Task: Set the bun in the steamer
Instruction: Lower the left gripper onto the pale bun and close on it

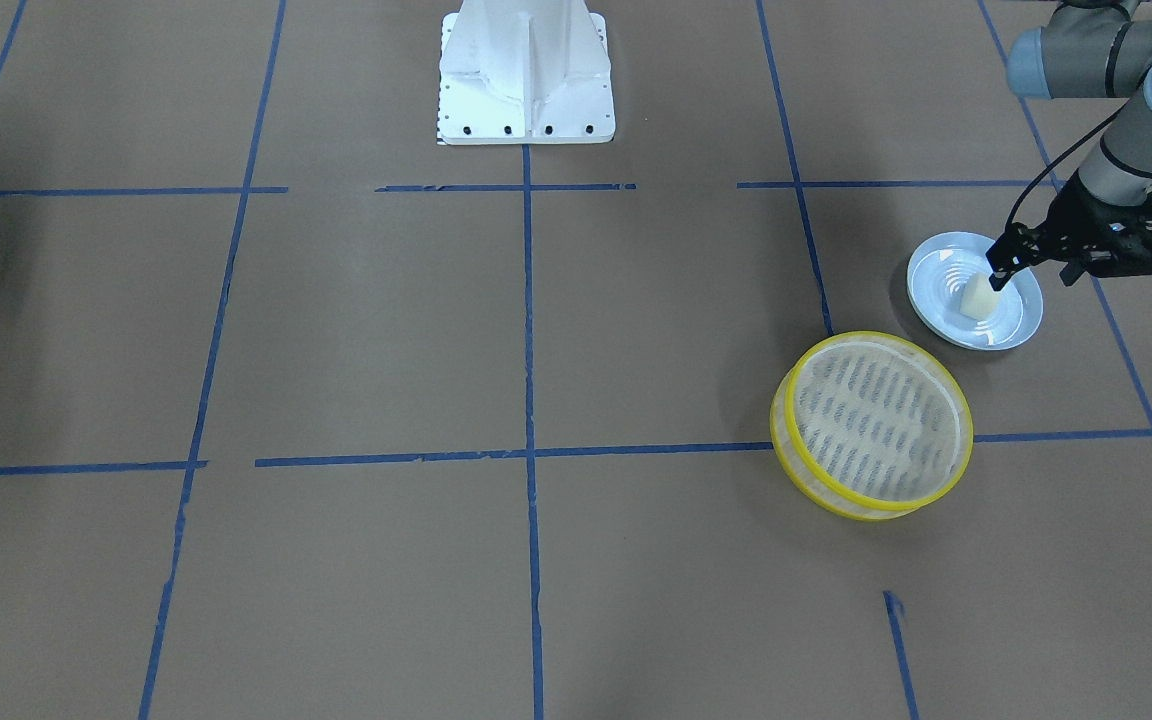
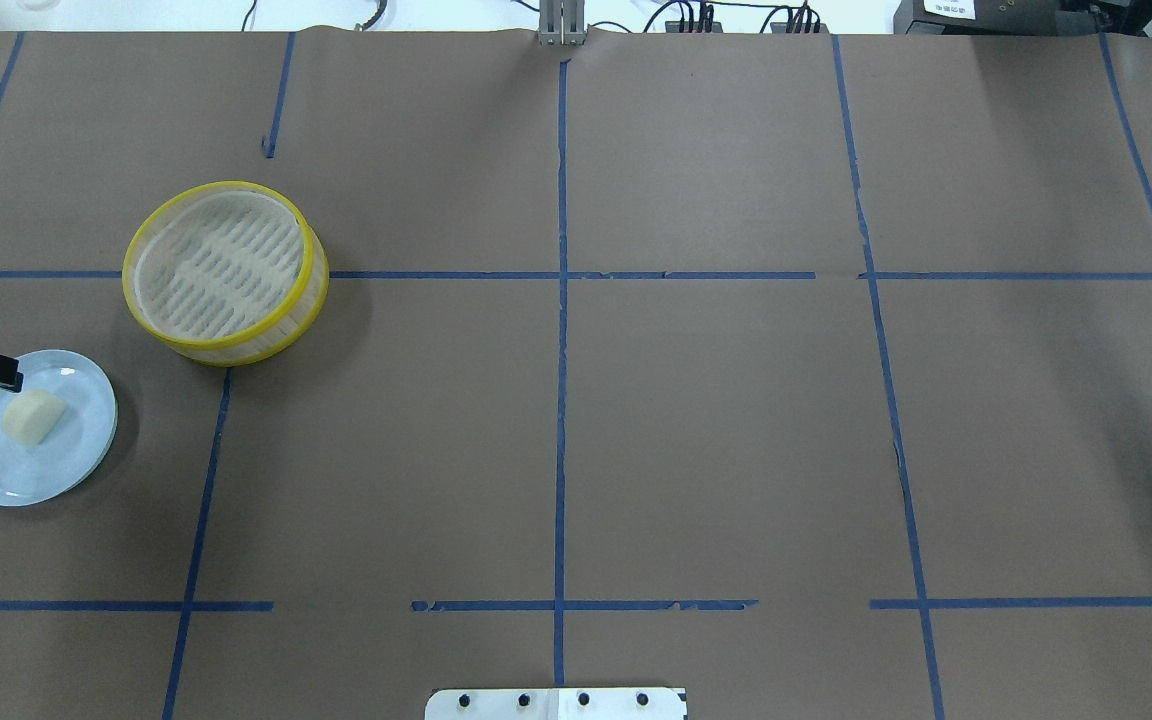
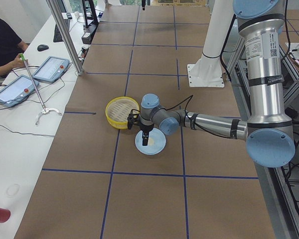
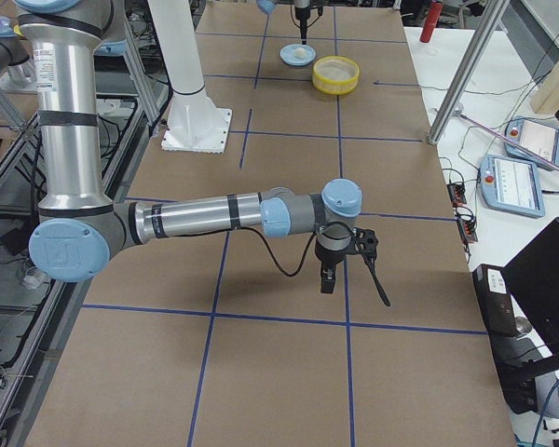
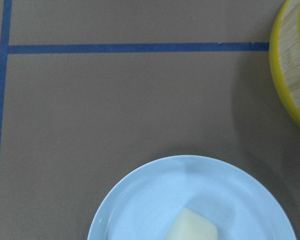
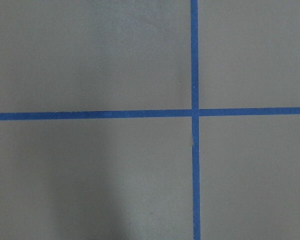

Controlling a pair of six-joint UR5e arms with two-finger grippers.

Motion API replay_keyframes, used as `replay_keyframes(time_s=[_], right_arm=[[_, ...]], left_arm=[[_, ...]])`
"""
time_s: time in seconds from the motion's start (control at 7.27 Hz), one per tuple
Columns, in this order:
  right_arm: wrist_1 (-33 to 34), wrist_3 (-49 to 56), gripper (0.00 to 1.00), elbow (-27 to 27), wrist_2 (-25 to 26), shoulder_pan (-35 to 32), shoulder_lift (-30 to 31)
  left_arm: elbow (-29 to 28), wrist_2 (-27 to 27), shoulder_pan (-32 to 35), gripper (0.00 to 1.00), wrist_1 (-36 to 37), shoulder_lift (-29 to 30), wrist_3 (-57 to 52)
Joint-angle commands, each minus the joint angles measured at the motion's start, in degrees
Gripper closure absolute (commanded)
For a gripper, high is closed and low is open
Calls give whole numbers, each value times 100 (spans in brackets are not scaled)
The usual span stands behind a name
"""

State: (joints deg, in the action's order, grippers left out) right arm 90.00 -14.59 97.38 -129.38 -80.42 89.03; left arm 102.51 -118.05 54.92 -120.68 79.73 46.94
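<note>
Small cream-white bun is seen lying on the pale blue glossy plate, close to the brown tabletop's left edge in the overhead view. It has not been placed in the round yellow-rimmed steamer basket, which sits just beside the plate without touching it, slotted floor fully visible.

Left end effector is held over the plate. In the front-facing view its tips overlap the bun's upper corner; in the overhead view a gap is seen between tip and bun, so contact can't be confirmed. Finger spread is wide.

Left wrist view is mostly tabletop, with plate and bun at the bottom edge and steamer rim at the right edge.

Right end effector is caught only by the right-side view, hanging low over tabletop, well apart from plate and steamer; its fingers are wide apart. Only a blue tape cross is shown by the right wrist view.

Wide open surface is left on the steamer's centre-facing side.
</note>
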Motion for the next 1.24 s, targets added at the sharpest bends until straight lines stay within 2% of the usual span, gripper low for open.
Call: replay_keyframes(time_s=[0.0, 0.41, 0.83, 0.96, 1.1], right_arm=[[0, 0, 0, 0, 0, 0, 0], [0, 0, 0, 0, 0, 0, 0], [0, 0, 0, 0, 0, 0, 0], [0, 0, 0, 0, 0, 0, 0], [0, 0, 0, 0, 0, 0, 0]], left_arm=[[-231, -7, -200, 0, -52, 77, 8], [-425, -7, -412, 0, -60, 315, 0], [-600, -16, -482, 2, -217, 315, -122], [-679, -16, -482, 21, -323, 315, -141], [-663, -16, -482, 35, -333, 315, -141]])
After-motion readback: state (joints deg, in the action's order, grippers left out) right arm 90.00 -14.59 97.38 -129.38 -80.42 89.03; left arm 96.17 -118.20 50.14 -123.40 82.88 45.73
